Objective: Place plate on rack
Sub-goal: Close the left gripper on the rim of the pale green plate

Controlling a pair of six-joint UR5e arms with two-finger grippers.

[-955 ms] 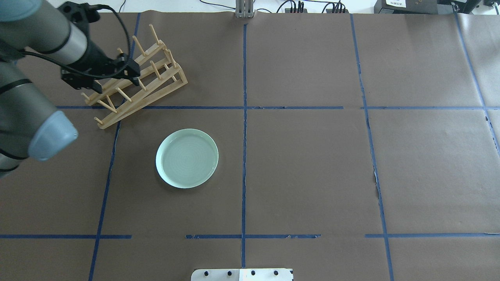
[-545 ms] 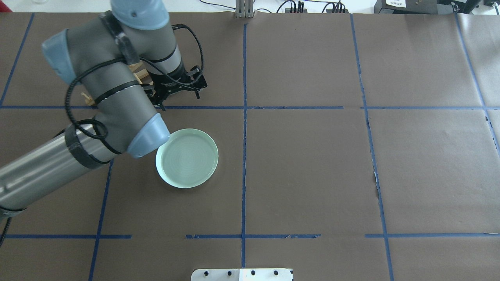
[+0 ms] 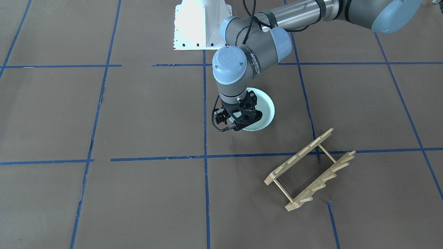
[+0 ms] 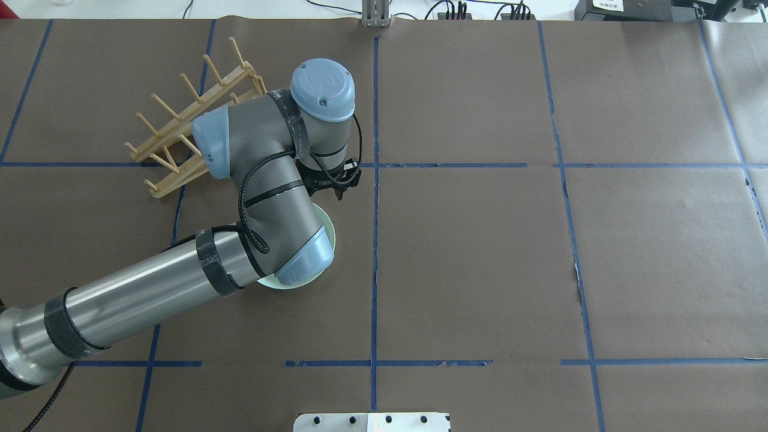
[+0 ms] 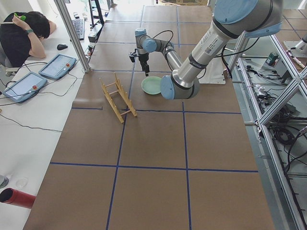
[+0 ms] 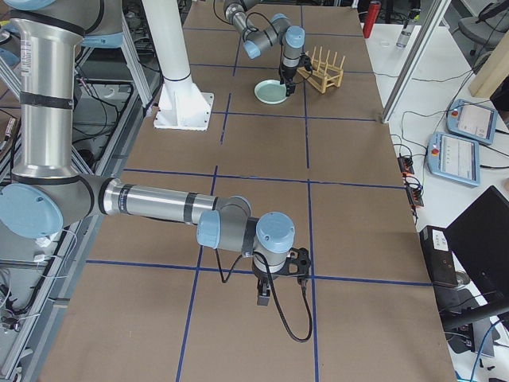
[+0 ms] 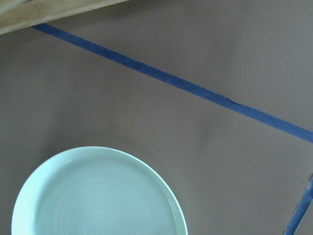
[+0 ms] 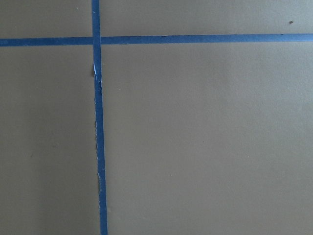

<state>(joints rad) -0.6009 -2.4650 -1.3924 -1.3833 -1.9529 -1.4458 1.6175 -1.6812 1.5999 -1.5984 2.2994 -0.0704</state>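
The plate (image 3: 266, 109) lies flat on the counter (image 3: 138, 114), not yet grasped. The left hand (image 3: 239, 121) hangs above the plate's far rim, probably for an edge grip; its fingers are spread, but how wide cannot be determined. The rack (image 3: 298, 154) stands well apart from the plate.

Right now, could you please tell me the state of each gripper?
Left gripper: jaws open, over the edge of the mint-green plate, holding nothing.
Right gripper: holding nothing; whether its jaws are open cannot be told, as only the side view shows it.

Overhead and front views face each other, sharing the plate (image 3: 267, 110) and rack (image 3: 299, 155).
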